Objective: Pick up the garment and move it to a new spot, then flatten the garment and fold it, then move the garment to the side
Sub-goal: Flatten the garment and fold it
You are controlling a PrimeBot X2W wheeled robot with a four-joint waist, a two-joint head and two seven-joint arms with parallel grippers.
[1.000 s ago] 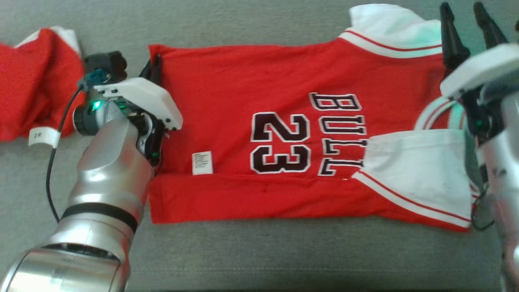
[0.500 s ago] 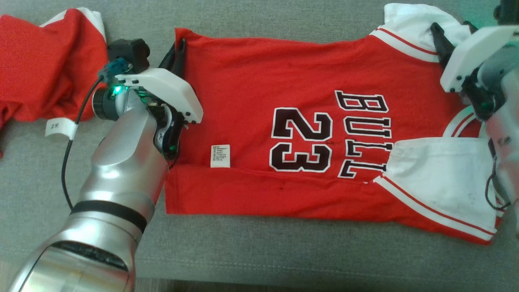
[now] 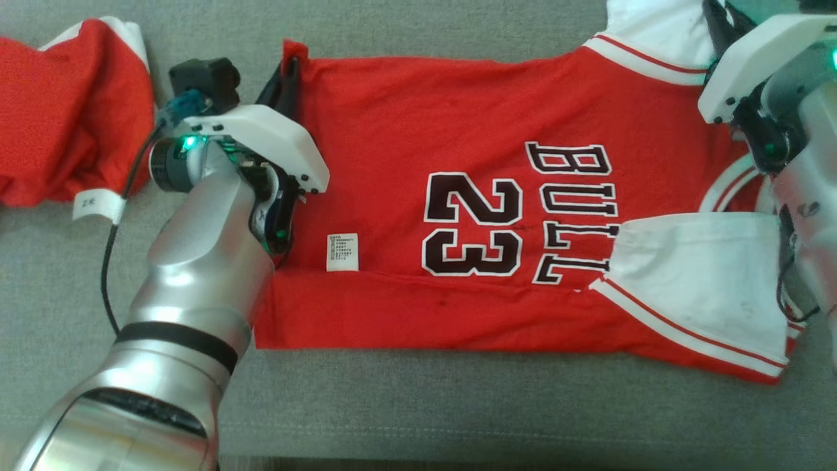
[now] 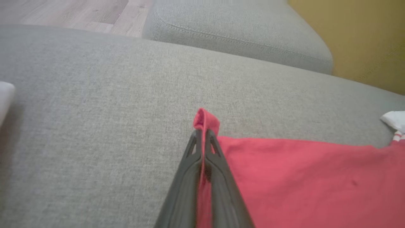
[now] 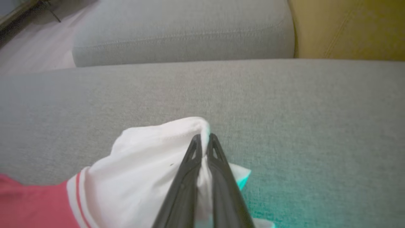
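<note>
A red jersey (image 3: 418, 144) with white sleeves and "BULL 23" in dark print lies spread across the grey sofa seat, its near long edge folded over. My left gripper (image 3: 290, 69) is shut on the jersey's far hem corner; in the left wrist view a red tip of cloth (image 4: 205, 120) pokes past the closed fingers (image 4: 190, 171). My right gripper (image 5: 204, 141) is shut on the far white sleeve (image 5: 152, 158), which bunches up around the fingertips. In the head view the right gripper's white housing (image 3: 752, 52) covers that sleeve's end.
A second red garment (image 3: 59, 131) lies crumpled at the left on the sofa seat (image 3: 458, 405). Beyond the seat are another grey cushion (image 4: 240, 31), a yellow one (image 4: 357, 38) and wooden floor (image 4: 63, 12).
The head camera has shifted, sliding the whole scene. My right gripper went from open above the far sleeve to shut on it. The left gripper keeps its hold on the hem corner.
</note>
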